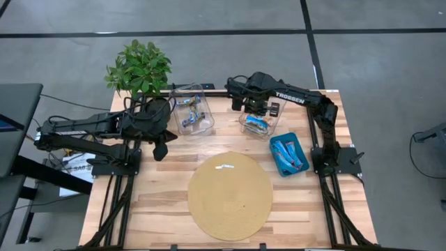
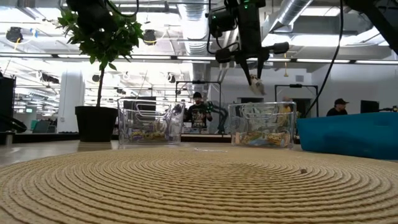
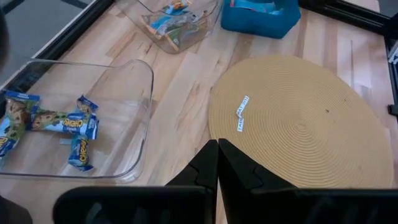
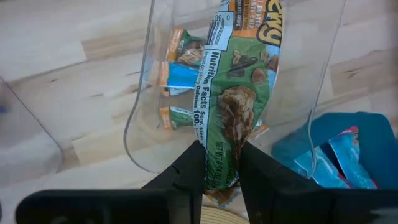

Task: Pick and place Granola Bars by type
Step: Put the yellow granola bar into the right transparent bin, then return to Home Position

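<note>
My right gripper (image 4: 221,163) hangs above the right clear bin (image 1: 258,124) and is shut on a green-wrapped granola bar (image 4: 239,93). That bin holds a few more bars (image 4: 177,74). The left clear bin (image 3: 124,99) holds several blue-ended bars (image 3: 71,124). The teal tray (image 1: 288,155) near the table's right edge holds bright blue bars (image 4: 348,158). My left gripper (image 3: 217,155) is shut on nothing and waits over bare wood between the left bin and the round mat (image 1: 230,195). My right gripper pinches the green bar between its two fingers near one end (image 4: 222,152), coming from above and pointing down. The bar is lifted clear and hangs below the fingertips (image 2: 256,86), above the right bin's open top (image 2: 261,107).
A potted plant (image 1: 139,66) stands at the table's far left corner behind the left arm. The round woven mat fills the near middle and carries a small white label (image 3: 242,113). People stand in the room beyond the table (image 2: 198,112).
</note>
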You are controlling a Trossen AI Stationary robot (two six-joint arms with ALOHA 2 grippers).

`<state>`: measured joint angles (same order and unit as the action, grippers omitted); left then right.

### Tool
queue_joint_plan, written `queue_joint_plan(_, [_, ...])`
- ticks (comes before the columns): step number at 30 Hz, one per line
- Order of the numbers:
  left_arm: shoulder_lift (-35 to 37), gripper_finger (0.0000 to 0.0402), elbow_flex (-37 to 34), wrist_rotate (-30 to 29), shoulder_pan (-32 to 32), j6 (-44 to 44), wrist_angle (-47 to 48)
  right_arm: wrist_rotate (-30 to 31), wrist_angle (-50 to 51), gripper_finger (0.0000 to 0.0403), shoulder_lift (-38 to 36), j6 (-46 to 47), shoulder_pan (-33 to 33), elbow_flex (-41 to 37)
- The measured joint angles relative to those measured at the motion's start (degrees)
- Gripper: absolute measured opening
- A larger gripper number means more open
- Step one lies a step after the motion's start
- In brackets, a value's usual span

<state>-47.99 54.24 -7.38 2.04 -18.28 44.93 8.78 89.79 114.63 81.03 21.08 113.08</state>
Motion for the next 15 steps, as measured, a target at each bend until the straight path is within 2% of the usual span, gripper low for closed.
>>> queue_joint_plan(6, [0.0,0.0,0.0,-0.02,0.0,-0.47,0.01,-1.31,-0.49,0.0105,0.0,-4.89,0.84,0.0])
queue_joint_plan(12, [0.0,0.0,0.0,-0.06,0.02,-0.09,0.02,-1.33,-0.53,0.019,0.0,-6.29,0.87,0.0])
queue_joint_plan(15, [0.0,0.0,0.0,-0.07,0.0,0.47,0.02,-0.39,-2.87,0.0226,0.0,-12.49,0.46,0.0])
